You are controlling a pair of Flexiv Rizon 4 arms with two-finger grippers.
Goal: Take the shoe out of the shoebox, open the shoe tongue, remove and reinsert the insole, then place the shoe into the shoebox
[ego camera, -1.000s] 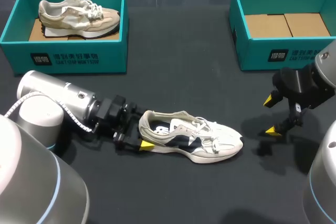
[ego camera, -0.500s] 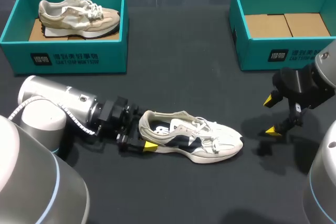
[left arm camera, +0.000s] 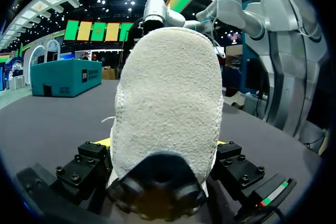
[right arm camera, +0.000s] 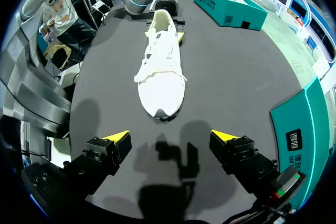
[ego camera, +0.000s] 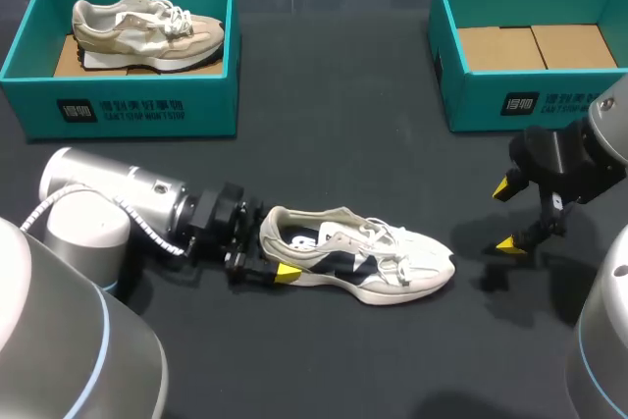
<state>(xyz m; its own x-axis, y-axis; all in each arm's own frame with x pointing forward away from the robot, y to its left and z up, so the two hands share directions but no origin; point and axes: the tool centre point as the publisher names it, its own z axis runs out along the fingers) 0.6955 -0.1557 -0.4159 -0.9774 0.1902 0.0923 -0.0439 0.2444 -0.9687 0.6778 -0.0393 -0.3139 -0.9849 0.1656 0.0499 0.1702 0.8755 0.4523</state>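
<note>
Dark tabletop [ego camera: 324, 144] lies open all round the white shoe [ego camera: 358, 260], which rests on its sole near the middle, toe towards my right arm. It is already out of a box, so the first step looks done. The tongue lies flat under the laces and the insole seems to be in place, so opening, pulling, refitting and boxing all remain. The left gripper [ego camera: 273, 254] sits at the heel, which fills it in the left wrist view, but I cannot tell whether it presses on both sides. The right gripper [ego camera: 504, 215] hovers with jaws wide apart and empty, well clear of the toe and near the front wall of the empty shoebox [ego camera: 471, 95]. The other shoebox [ego camera: 137, 110], holding a beige shoe [ego camera: 147, 28], stands well apart at the far edge.
</note>
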